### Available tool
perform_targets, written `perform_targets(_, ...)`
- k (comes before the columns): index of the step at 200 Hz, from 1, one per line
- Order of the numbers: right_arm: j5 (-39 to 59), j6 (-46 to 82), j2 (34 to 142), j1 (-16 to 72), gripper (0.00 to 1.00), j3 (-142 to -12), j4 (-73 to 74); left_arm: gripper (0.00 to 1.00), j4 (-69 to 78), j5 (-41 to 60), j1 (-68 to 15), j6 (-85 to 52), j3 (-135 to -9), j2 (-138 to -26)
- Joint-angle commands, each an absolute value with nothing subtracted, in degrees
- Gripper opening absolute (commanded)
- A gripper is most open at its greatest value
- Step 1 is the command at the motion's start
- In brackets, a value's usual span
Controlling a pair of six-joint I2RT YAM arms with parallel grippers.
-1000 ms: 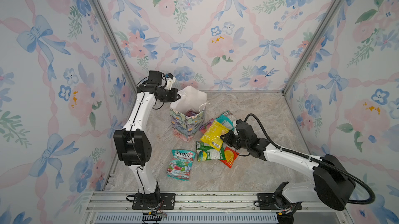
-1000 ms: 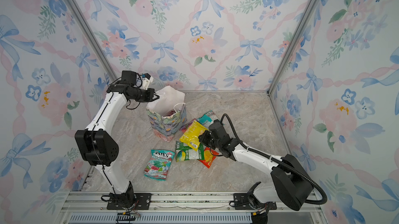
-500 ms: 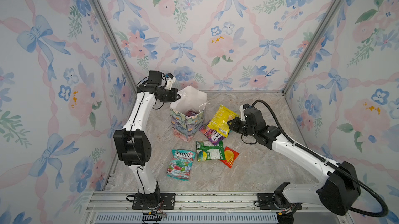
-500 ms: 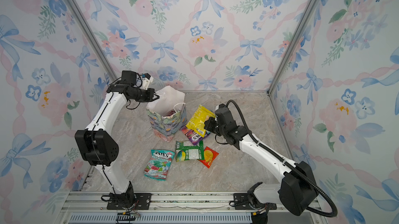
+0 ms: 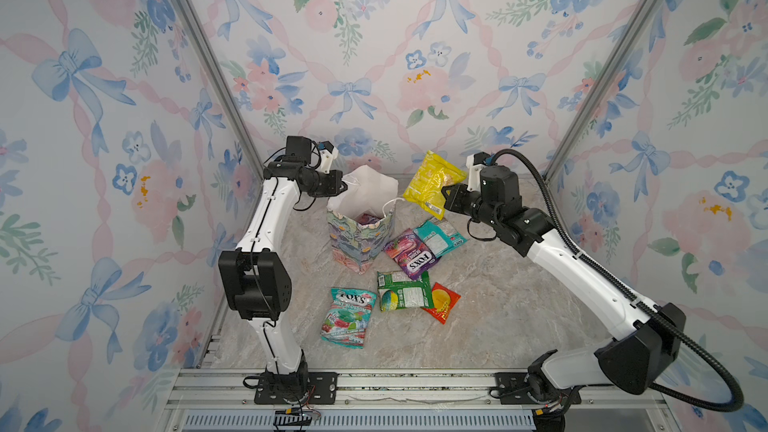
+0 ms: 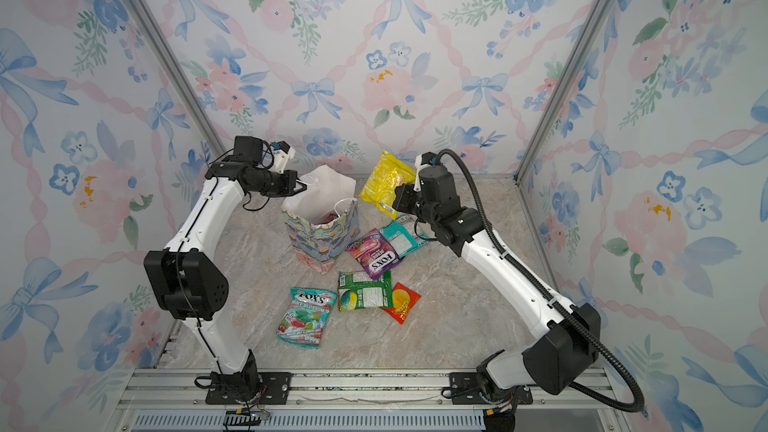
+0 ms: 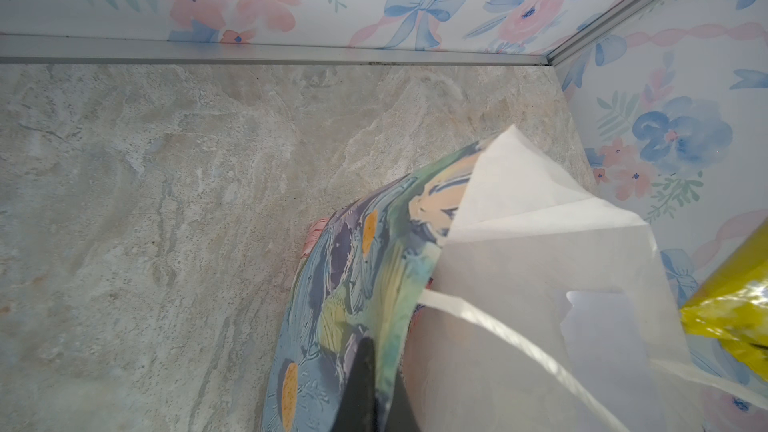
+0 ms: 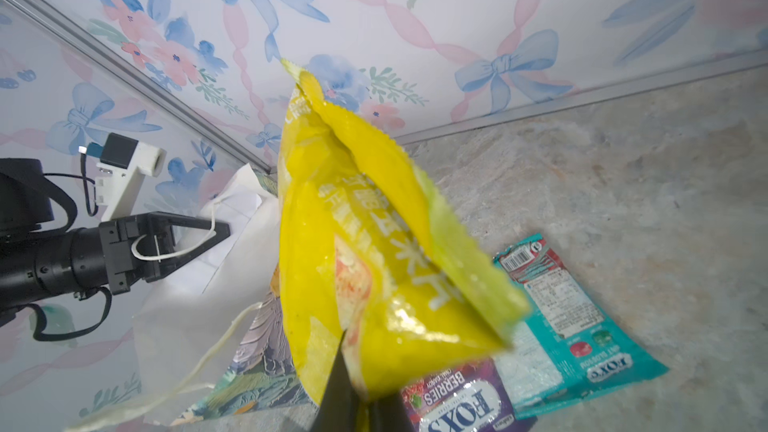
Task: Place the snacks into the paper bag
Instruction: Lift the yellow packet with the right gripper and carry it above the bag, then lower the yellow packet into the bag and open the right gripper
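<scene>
You have one paper bag (image 5: 359, 238) and six packets in sight outside it. The bag stands upright toward the back edge of the table (image 5: 498, 292), left of the middle, with its mouth open. Its outside is painted with flowers, its inside is plain white creased paper, and it has two white cord handles (image 7: 498, 328). Something pink-red shows inside, too hidden to name.

Your left hand (image 5: 344, 187) is pinched shut on the bag's left rim, and one cord is looped across its fingers. Your right hand (image 5: 444, 200) is closed on a lower corner of the yellow packet (image 5: 432, 184). It holds that packet in the air just beside the bag's mouth, on the side toward the table's right edge. The packet is glossy, crinkled and puffed, with saw-toothed end seals.

Five flat shiny packets lie on the table:
- The purple packet (image 5: 410, 253), printed FOX'S, is near the bag's foot.
- The teal packet (image 5: 442, 236) touches the purple one and lies barcode side up.
- The green packet (image 5: 403, 290) lies nearer the front edge.
- The orange packet (image 5: 442, 303) has one edge tucked under the green one.
- The mint packet (image 5: 348, 317) sits just beside the green one, toward the left edge.
</scene>
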State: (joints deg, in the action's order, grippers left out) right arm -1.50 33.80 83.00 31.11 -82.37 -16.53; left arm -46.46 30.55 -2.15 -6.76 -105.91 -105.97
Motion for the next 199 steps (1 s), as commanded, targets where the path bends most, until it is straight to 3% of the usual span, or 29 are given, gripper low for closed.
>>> perform_targets(1,-3.2,28.7,85.7,30.6,0.02,-88.1,-17.4,0.00,-46.7,31.9,-1.9,-7.8,-105.8,-104.6)
perform_targets(116,-1.6,21.2,107.4,37.4,0.02,-118.9,-23.4,0.00,-46.7,31.6,-2.1,-7.8,-105.6,-104.3)
perform_targets(199,-3.9,18.8,112.3,41.1,0.01,-121.7,-28.9,0.00,-46.7,31.4,-2.0,-7.8,-105.6,-104.3)
